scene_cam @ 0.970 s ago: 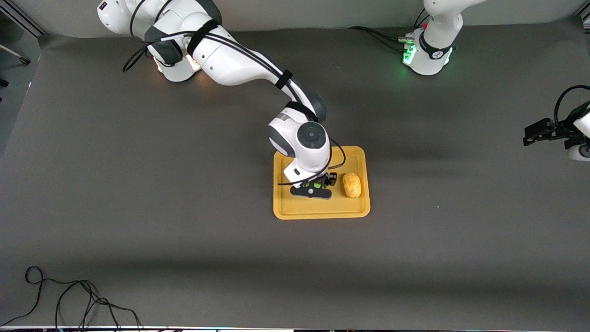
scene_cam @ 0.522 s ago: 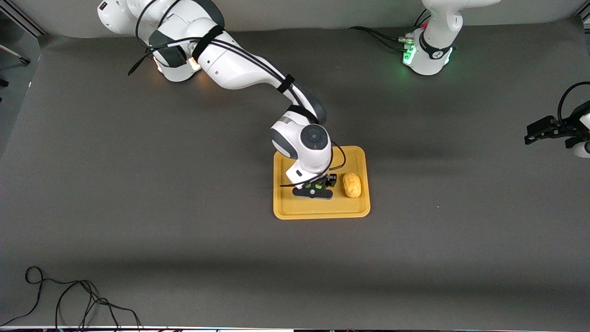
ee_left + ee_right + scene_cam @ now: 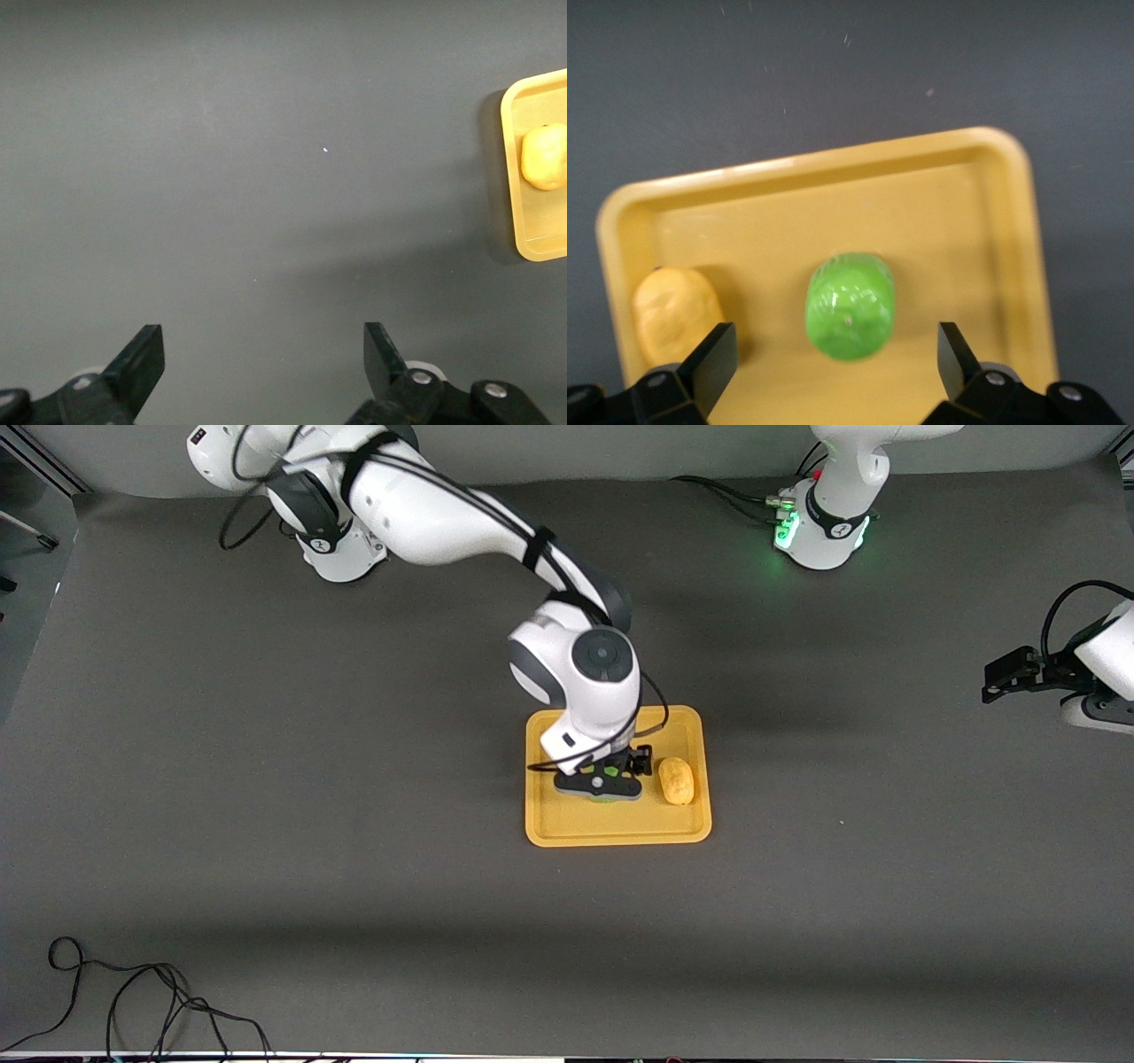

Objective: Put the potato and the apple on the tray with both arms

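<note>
I see the green apple [image 3: 850, 305] and the potato [image 3: 677, 780] both lying on the tray [image 3: 549, 824]. My right gripper [image 3: 599, 786] hangs over the apple, fingers wide apart. My left gripper [image 3: 257, 372] waits over bare table, open too. The apple looks hard, smooth and rolly; I'd pinch its round middle.

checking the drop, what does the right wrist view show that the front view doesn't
Only the right wrist view: the whole apple lying free on the tray, clear of the open right gripper above it.
Only the front view: both arms, the left gripper waiting over bare table at the left arm's end, and a loose cable.
Both: the potato on the tray beside the apple.
</note>
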You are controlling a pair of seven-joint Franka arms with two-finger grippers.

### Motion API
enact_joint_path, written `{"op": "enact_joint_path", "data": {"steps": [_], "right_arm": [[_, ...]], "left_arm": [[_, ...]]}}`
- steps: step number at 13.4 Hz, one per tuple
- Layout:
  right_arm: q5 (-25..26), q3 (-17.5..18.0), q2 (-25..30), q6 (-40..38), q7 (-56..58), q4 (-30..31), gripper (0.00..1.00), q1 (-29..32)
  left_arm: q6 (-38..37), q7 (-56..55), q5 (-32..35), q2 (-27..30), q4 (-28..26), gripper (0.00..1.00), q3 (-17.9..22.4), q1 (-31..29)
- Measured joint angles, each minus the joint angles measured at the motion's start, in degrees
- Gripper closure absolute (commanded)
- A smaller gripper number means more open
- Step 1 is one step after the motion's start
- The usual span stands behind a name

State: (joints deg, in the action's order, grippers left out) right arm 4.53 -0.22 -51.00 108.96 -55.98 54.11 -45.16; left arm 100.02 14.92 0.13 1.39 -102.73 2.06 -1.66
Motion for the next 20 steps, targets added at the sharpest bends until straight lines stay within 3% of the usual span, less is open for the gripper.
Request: {"op": "enact_joint_path", "data": {"steps": [4, 7, 9, 13, 16, 20], "right_arm": [[0.0, -0.18, 12.28, -14.99, 0.55, 1.24, 0.0, 1.57], [0.06, -0.59, 22.06, -17.09, 5.79, 9.5, 0.0, 4.44], [-0.24, -0.62, 30.14, -17.13, 13.47, 17.69, 0.0, 9.92], [-2.86, 1.14, 44.21, -17.13, 32.29, 31.97, 0.0, 27.46], [-3.12, 2.58, 48.49, -17.08, 41.87, 36.9, 0.0, 37.38], [-3.2, 2.76, 48.99, -17.0, 52.06, 38.21, 0.0, 46.52]], "left_arm": [[-1.56, 0.0, 0.02, 0.08, 1.88, 0.0, -0.83, 0.04], [-1.82, 0.0, 0.03, 0.05, 3.26, 0.0, -1.43, 0.08], [-2.74, 0.0, 0.05, 0.04, 3.67, 0.0, -1.54, 0.08], [-3.32, 0.0, 0.22, 0.04, 4.4, 0.0, -1.61, 0.07], [-3.61, 0.0, 0.27, -0.01, 4.58, 0.0, -1.58, 0.04], [-3.62, 0.0, 0.41, -0.42, 4.61, 0.0, -1.38, -0.17]]}}
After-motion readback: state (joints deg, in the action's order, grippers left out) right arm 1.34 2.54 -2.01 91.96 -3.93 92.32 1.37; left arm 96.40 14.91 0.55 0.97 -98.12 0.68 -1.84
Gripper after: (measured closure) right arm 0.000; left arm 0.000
